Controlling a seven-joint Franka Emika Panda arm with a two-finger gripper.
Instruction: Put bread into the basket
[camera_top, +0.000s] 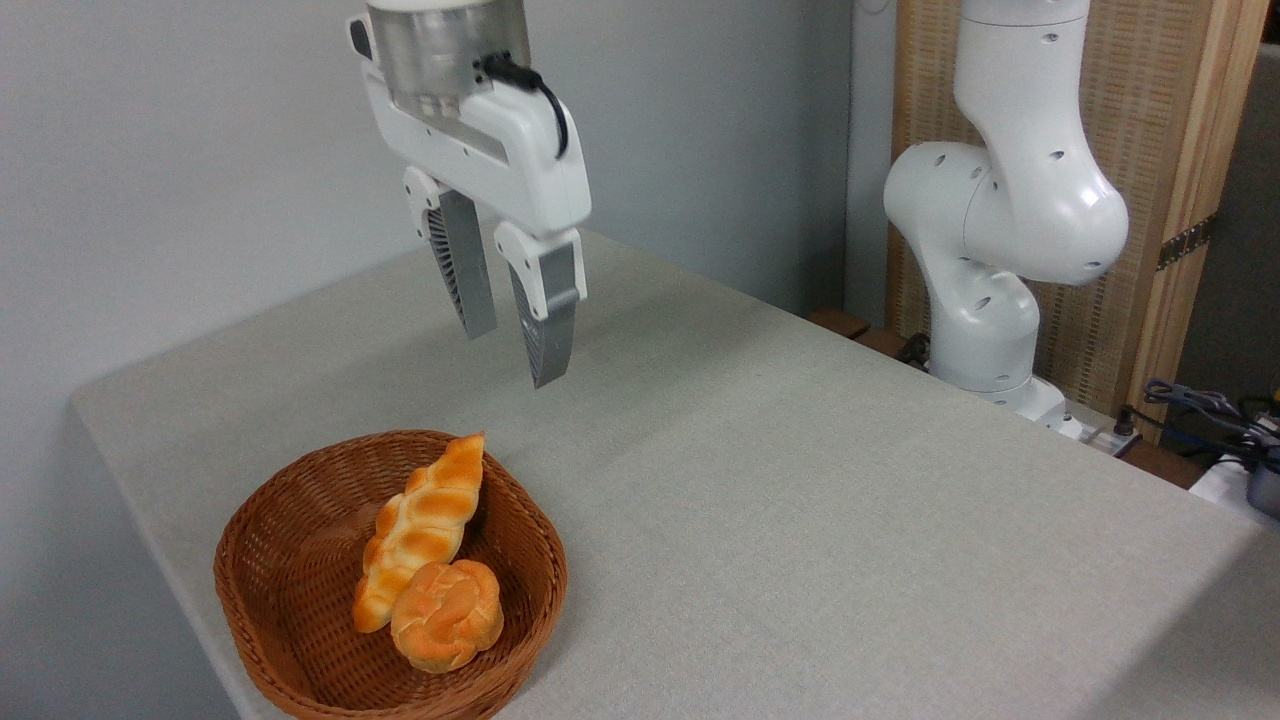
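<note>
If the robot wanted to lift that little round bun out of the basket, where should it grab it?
Probably from straight above, fingers closing across the round bun's sides. It lies flat in the basket, top exposed, but touches the long loaf, so pinch along the free sides.

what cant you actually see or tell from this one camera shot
- Round brown woven wicker basket: its near rim is cut off by the camera view's bottom edge.
- Long tapered braided loaf: part of its side is hidden behind the small round golden-orange knotted bun.
- White arm: its top is cut off by the upper edge.
- Open pincer: its height above the grey table cannot be judged.
</note>
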